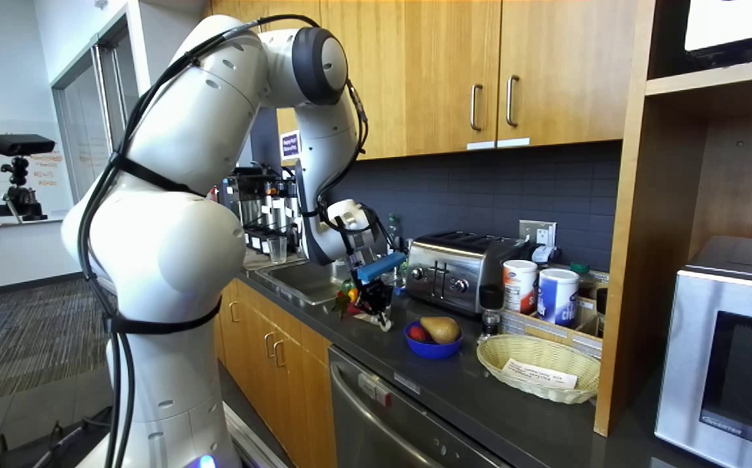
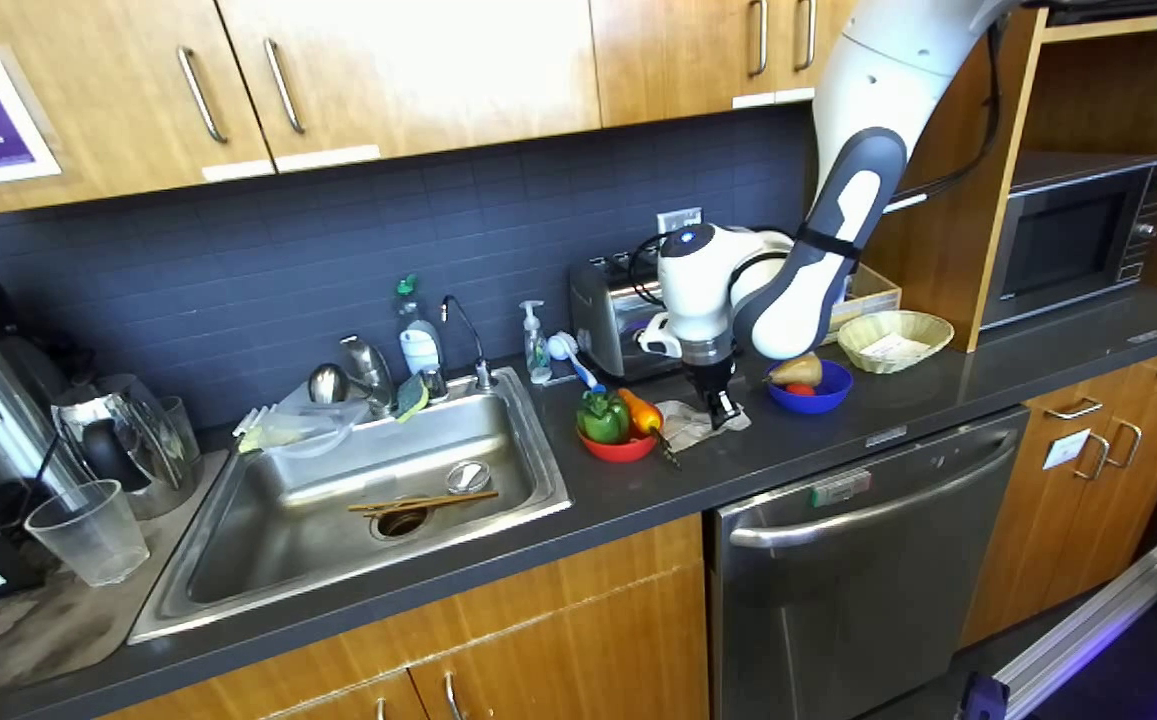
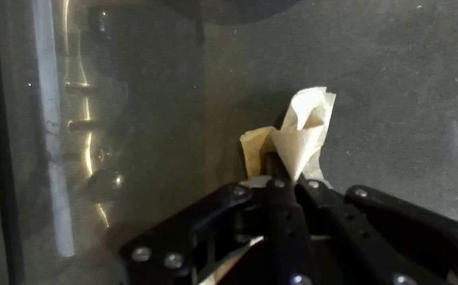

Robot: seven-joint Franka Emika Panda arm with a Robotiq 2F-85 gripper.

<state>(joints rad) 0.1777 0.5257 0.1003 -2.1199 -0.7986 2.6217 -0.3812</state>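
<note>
Drawn in tight, the claw (image 3: 294,184) pinches a fold of a pale brown napkin (image 3: 298,144), right down at the bench (image 2: 778,450). Its fingers point downward and stand close together, with paper caught between their tips. In the wrist view the napkin rises in creased peaks just beyond those tips, and more pale paper shows below, beside the finger links. Much of the napkin lies on the bench, mostly to the left of the claw in both exterior views.

Two bowls flank it. Just to the left sits a red bowl (image 2: 618,452) holding a green pepper (image 2: 604,418) and an orange vegetable (image 2: 641,410), whose thin dark end pokes out over the near rim. To the right, a little apart, stands a blue bowl (image 2: 813,402) with a pear (image 1: 440,329) and a red item (image 1: 418,333) in it. On the far side of the bench is a toaster (image 1: 457,260), with a brush (image 2: 564,347) and a soap bottle (image 2: 536,355) to its left. Farther right lies a basket (image 1: 544,392) with a paper slip (image 1: 540,373) inside. Left of the red bowl is a sink (image 2: 278,555), where thin sticks (image 2: 428,503) lie.
</note>
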